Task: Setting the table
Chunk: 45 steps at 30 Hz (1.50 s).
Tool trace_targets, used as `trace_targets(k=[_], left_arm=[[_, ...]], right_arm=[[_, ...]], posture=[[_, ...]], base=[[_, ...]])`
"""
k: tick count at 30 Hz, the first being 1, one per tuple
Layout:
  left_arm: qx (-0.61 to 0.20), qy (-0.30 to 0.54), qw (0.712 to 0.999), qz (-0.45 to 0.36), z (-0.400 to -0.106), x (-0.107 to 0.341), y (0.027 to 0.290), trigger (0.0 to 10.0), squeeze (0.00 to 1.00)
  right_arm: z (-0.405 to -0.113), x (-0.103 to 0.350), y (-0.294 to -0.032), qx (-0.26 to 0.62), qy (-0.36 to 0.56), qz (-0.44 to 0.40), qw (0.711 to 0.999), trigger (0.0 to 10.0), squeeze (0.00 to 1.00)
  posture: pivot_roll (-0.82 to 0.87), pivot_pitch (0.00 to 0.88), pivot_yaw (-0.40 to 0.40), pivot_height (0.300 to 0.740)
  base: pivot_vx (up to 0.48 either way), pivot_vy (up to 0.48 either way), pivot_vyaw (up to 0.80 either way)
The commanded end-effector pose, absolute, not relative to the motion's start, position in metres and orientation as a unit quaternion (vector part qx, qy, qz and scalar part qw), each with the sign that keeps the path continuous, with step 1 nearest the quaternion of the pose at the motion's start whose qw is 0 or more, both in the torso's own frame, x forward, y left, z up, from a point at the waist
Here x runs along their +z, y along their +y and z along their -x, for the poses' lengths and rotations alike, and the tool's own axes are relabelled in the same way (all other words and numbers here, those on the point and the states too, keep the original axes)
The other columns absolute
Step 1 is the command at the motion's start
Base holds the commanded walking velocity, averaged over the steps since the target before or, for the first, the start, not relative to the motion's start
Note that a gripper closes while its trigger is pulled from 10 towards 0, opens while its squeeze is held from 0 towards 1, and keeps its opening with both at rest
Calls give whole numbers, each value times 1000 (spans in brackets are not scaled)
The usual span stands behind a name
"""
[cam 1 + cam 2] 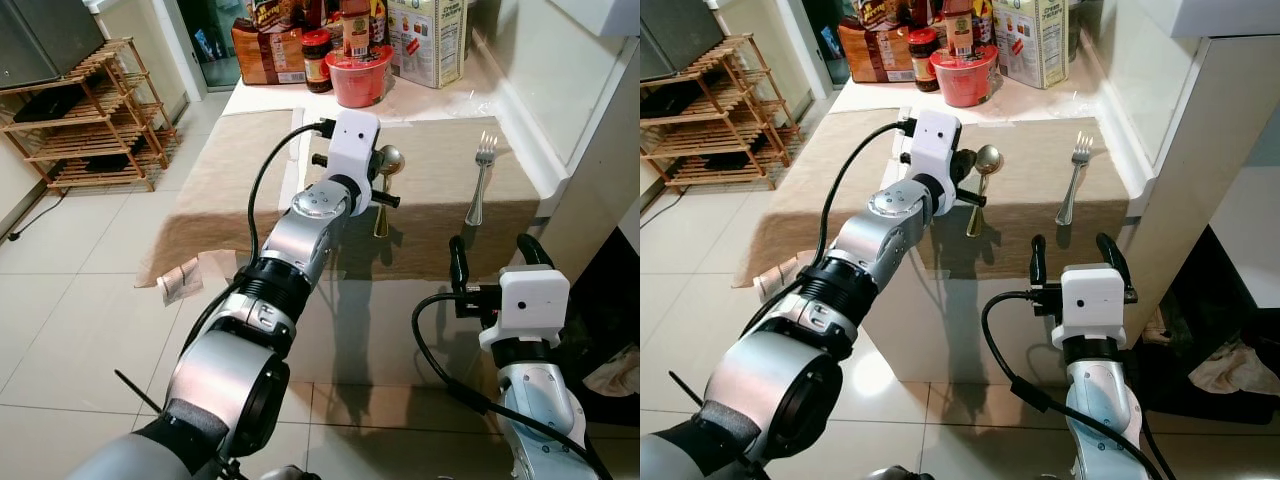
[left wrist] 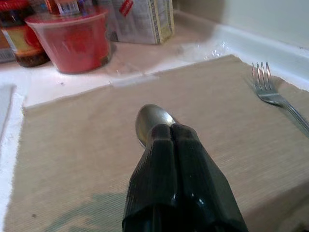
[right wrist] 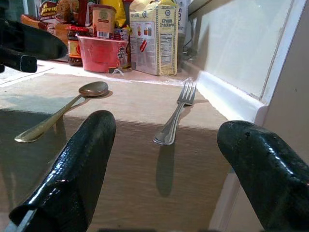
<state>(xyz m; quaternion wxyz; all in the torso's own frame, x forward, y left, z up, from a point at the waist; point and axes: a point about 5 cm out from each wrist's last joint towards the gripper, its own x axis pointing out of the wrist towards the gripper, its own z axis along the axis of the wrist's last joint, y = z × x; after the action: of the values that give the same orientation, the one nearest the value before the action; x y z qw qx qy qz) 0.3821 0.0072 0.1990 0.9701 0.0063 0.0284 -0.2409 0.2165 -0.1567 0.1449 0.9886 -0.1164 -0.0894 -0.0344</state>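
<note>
1. Left eye view looks down on a bench (image 1: 300,100) with a tan placemat (image 1: 240,180) laid over its near edge; the placemat serves as the landmark for what follows.
2. A spoon (image 1: 385,180) lies near the middle of the placemat, bowl toward the far side, with its handle reaching past the bench's near edge into the air.
3. A fork (image 1: 480,180) lies flat toward the right side of the placemat, tines pointing to the far side, well apart from the spoon.
4. The left claw (image 2: 174,145) sits over the spoon; in the left wrist view its two black fingers are pressed together with the spoon's bowl showing just past their tips. They do not pinch the handle but merely sit closed above it.
5. The right claw (image 3: 164,169) hangs below and in front of the placemat's near edge, fingers spread wide, holding nothing; the fork's handle lies beyond the gap between them.
6. Beyond the placemat's far side stand a red tub (image 1: 358,75), a jar (image 1: 317,60) and a carton (image 1: 425,40). A wooden rack (image 1: 85,120) stands on the floor well to its left.
7. The step in hand looks like placing the spoon. With its handle overhanging, the next move probably calls for lifting clear without dragging it.
</note>
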Motion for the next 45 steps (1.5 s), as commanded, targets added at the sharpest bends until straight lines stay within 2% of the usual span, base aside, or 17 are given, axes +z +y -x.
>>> trace_targets(k=[1, 2, 3, 10, 13, 20, 21, 23, 26, 28, 33, 40, 41, 42, 45], left_arm=[[-235, -18, 972, -12, -378, 203, 7, 10000, 0], [-230, -39, 972, -8, -378, 206, 12, 10000, 294], [-235, -63, 970, 4, -376, 209, 20, 10000, 1000], [-212, -87, 973, 28, -371, 210, 48, 10000, 1000], [-191, -111, 975, 17, -362, 205, 64, 10000, 1000], [-171, -118, 978, -5, -346, 190, 82, 10000, 1000], [-139, -105, 985, -14, -343, 181, 102, 10000, 1000], [-113, -98, 989, -19, -340, 177, 119, 10000, 1000], [-102, -94, 990, -24, -334, 176, 129, 10000, 1000], [-106, -80, 991, -32, -317, 175, 141, 10000, 1000], [-128, -74, 989, -26, -304, 178, 135, 10000, 1000], [-137, -49, 989, -13, -304, 172, 128, 10000, 1000], [-137, -48, 989, -11, -303, 172, 127, 10000, 161], [-134, -50, 990, -10, -305, 174, 127, 10000, 0], [-133, -52, 990, -12, -308, 178, 126, 10000, 0]], right_arm=[[-219, 147, -156, -39, -99, 115, 988, 10000, 0], [-219, 147, -158, -47, -101, 116, 987, 10000, 0], [-221, 149, -162, -61, -106, 114, 986, 10000, 0], [-228, 159, -169, -86, -134, 112, 981, 10000, 0], [-230, 166, -171, -94, -150, 115, 978, 10000, 0], [-232, 166, -175, -97, -154, 120, 976, 10000, 0], [-233, 166, -175, -92, -153, 119, 977, 10000, 0], [-233, 165, -175, -89, -153, 120, 977, 10000, 0], [-232, 165, -177, -88, -153, 120, 977, 10000, 0], [-226, 162, -177, -84, -146, 123, 978, 10000, 0], [-220, 167, -175, -79, -149, 126, 978, 10000, 0], [-219, 177, -183, -95, -160, 123, 975, 10000, 0], [-219, 178, -183, -98, -160, 117, 975, 10000, 0], [-220, 181, -183, -101, -161, 102, 976, 10000, 0], [-222, 185, -182, -101, -163, 84, 978, 10000, 0]], posture=[[-116, 0, 142, 732], [-113, 0, 140, 732], [-109, 0, 139, 732], [-97, 0, 136, 732], [-90, 0, 132, 732], [-84, 0, 129, 732], [-75, 0, 126, 732], [-71, 0, 122, 732], [-59, 0, 114, 732], [-47, 0, 107, 732], [-44, 0, 104, 732], [-56, 0, 96, 732], [-59, 0, 94, 732], [-62, 0, 93, 732], [-63, 0, 93, 732]], base=[[0, 0, 0], [0, 0, 0], [0, 0, 0], [0, 0, 0], [0, 0, 0], [0, 0, 0], [0, 0, 0], [0, 0, 0], [0, 0, 0], [0, 0, 0], [0, 0, 0], [0, 0, 0], [0, 0, 0], [0, 0, 0], [0, 0, 0]])
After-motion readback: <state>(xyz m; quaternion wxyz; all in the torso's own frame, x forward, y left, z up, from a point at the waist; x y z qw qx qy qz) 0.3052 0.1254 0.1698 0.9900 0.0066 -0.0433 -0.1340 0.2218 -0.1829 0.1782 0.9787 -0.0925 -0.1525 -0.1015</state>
